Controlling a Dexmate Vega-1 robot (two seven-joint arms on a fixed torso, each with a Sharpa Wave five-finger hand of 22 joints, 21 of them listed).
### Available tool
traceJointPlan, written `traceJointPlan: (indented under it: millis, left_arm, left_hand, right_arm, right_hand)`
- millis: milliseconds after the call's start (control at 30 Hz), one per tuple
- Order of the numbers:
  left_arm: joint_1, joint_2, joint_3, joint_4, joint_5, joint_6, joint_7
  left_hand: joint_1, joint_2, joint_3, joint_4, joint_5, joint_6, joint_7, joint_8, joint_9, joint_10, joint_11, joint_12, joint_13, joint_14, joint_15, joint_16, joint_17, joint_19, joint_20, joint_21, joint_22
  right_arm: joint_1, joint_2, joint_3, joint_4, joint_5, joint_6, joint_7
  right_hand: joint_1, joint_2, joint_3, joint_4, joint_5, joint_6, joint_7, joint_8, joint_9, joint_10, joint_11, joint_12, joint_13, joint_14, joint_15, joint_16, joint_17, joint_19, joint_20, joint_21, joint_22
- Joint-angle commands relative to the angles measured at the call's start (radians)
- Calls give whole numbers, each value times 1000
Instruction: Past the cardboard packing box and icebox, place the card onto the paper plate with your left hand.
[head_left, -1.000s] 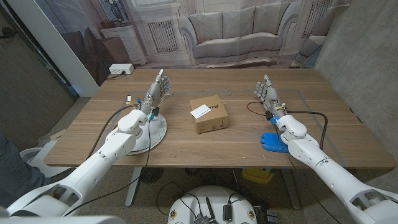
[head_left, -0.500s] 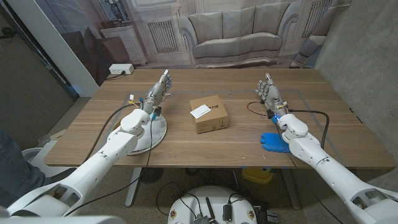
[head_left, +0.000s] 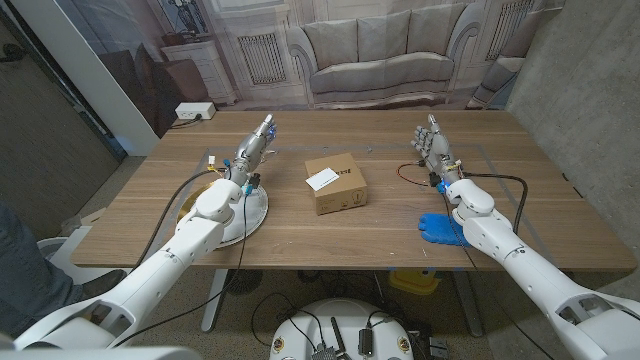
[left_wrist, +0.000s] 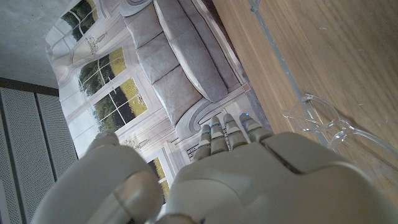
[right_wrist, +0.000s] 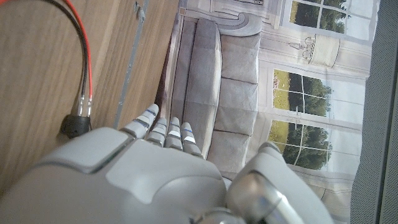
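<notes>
Left hand (head_left: 252, 148) raised past paper plate (head_left: 254, 214), fingers straight, holding nothing. Right hand (head_left: 431, 146) likewise empty, fingers extended. Card (head_left: 323, 180) on cardboard box (head_left: 336, 184).

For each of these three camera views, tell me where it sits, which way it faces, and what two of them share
Head view: on the robot's head, looking down over both arms at the table, cardboard box, paper plate.
Left wrist view: behind the left hand, facing tabletop and sofa backdrop.
Right wrist view: behind the right hand, facing a red-black cable.
Shared: wrist views both show the backdrop.
</notes>
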Motion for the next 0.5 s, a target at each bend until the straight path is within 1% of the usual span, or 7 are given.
traceJointPlan:
  millis: [33,300,500]
  left_arm:
    - [24,19,5,-34,54,-17,32]
    - [33,20,3,-28,58,-32,31]
    - [44,39,5,-46,86,-21,44]
  left_hand:
    - [11,5,1,-9,1,9,-1,7,1,13,1,5,3,7,0,3,2,6,-55,7,2]
    - [18,7,2,-13,0,14,-2,6,1,18,-1,5,3,15,0,3,2,7,-55,7,2]
    - [30,9,5,-19,-1,22,-5,7,1,27,-5,6,3,25,-2,4,2,7,-54,7,2]
  right_arm:
    - [-3,-5,3,-15,0,-21,-22]
    - [-16,-9,5,-33,0,-33,-40]
    - [-28,-14,6,-53,-4,-37,-54]
  right_hand:
    - [7,2,3,-7,3,12,-4,7,2,7,3,7,4,7,2,8,6,11,3,8,3]
    - [7,5,3,-8,2,15,-3,8,2,11,4,8,4,11,3,9,6,14,4,8,3]
    - [8,6,2,-8,2,17,-2,8,2,13,4,9,4,12,2,8,6,15,3,8,3]
